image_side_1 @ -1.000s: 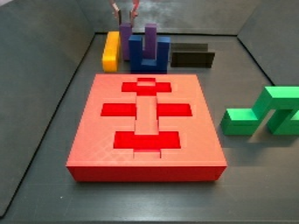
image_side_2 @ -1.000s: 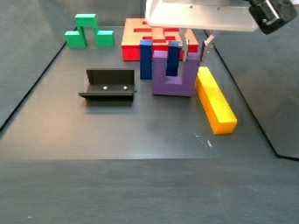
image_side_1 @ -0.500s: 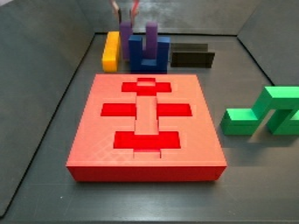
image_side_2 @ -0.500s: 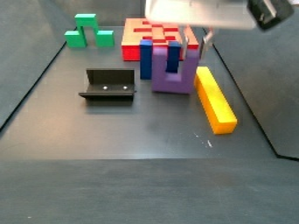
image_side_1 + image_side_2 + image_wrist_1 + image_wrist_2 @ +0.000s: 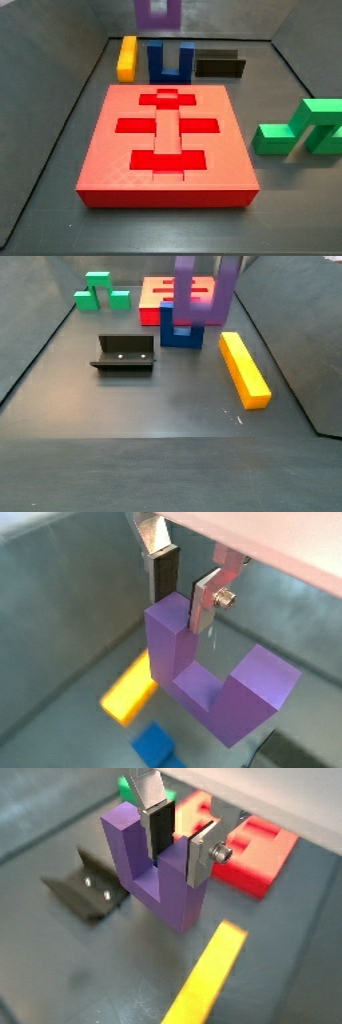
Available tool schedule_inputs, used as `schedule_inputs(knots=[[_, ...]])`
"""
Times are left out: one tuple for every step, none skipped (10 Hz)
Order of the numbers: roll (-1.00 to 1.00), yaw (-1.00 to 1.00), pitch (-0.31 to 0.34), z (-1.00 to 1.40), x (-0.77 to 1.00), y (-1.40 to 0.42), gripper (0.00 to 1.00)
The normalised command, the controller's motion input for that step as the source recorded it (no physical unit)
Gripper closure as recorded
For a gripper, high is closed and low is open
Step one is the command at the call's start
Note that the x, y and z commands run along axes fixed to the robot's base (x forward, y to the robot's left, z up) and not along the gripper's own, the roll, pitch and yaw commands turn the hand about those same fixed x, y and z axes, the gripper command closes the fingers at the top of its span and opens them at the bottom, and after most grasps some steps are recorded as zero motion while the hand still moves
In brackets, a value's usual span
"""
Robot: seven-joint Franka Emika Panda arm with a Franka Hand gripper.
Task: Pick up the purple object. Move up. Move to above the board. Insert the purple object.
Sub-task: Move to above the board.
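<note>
Purple object [image 5: 214,682] (matte); silver pincer [image 5: 183,584]

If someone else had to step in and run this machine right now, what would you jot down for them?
Gripper: shut on one prong of the purple object, seen in both wrist views.
Purple object: lifted off the floor, prongs up, hanging above the blue block in a side view.
Board: flat on the floor, its recesses empty.
Yellow bar, green block and fixture: on the floor, apart from the board.
Done: pick-up and lift.
Left: carry the piece above the board, then insert it.
</note>
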Motion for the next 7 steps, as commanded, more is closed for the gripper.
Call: schedule_inputs(knots=[[0.04,0.00,0.010,0.93,0.00,0.00,1.00],[0.02,0.00,0.045,0.68,0.05,0.00,1.00],[0.01,0.00,0.095,0.37,0.06,0.01,1.00],[0.01,0.00,0.083,0.24,0.04,0.00,1.00],[0.08,0.32,0.368,0.22,0.33,-1.40,1.00],[0.12,0.29,0.352,0.20,0.33,-1.40,1.00],[0.12,0.24,0.332,0.21,0.34,-1.40,1.00]])
